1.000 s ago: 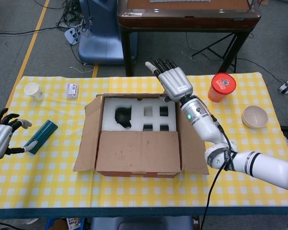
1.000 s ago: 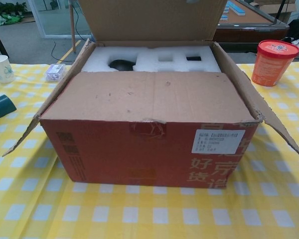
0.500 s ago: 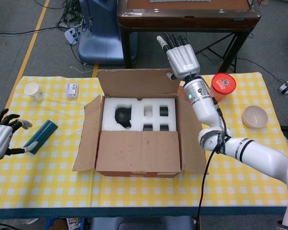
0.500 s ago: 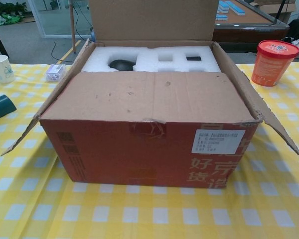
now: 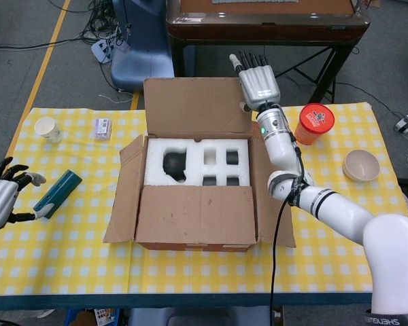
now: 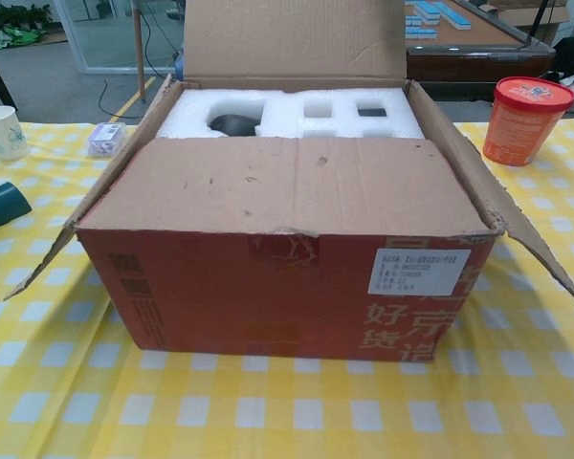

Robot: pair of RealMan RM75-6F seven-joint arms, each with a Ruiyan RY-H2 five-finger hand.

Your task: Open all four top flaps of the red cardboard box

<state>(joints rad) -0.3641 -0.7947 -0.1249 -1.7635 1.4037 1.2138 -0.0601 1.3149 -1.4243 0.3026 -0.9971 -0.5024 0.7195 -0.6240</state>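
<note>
The red cardboard box sits mid-table. Its back flap stands up and leans away from me. The left flap and right flap are splayed outward. The near flap still lies flat over the front half of the opening. White foam with a dark object in it shows inside. My right hand is flat, fingers straight, beside the back flap's right edge, holding nothing. My left hand hovers at the table's left edge, fingers spread and empty.
A teal case lies by my left hand. A paper cup and a small packet stand at the back left. A red tub and a beige bowl are at the right.
My right hand has moved away from me, and the back flap has swung from nearly flat to standing open. The left hand barely shifted.
</note>
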